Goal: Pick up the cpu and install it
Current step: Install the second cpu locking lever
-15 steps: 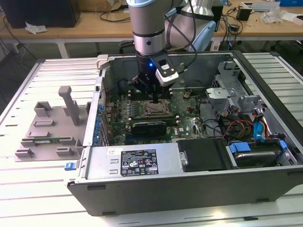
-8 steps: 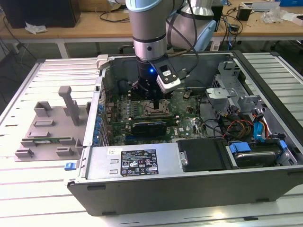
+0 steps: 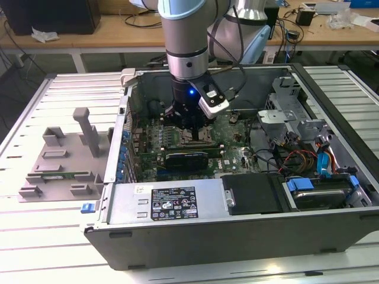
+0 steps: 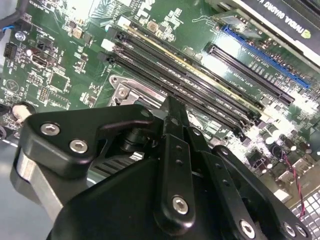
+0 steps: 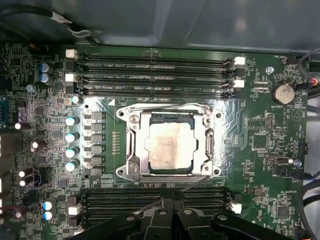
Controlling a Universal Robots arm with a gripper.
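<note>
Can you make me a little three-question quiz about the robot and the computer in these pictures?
1. True or false: the cpu lies inside the metal socket frame on the motherboard.
2. In the exterior view, where is the gripper? A) over the grey fixture blocks B) down inside the open computer case C) over the label on the power supply
3. Fill in: the long dark slots on both sides of the socket are memory ____.

Key: 1 true; 2 B; 3 slots. The cpu's shiny top shows in the first wrist view, and the gripper hangs above the motherboard.
</note>
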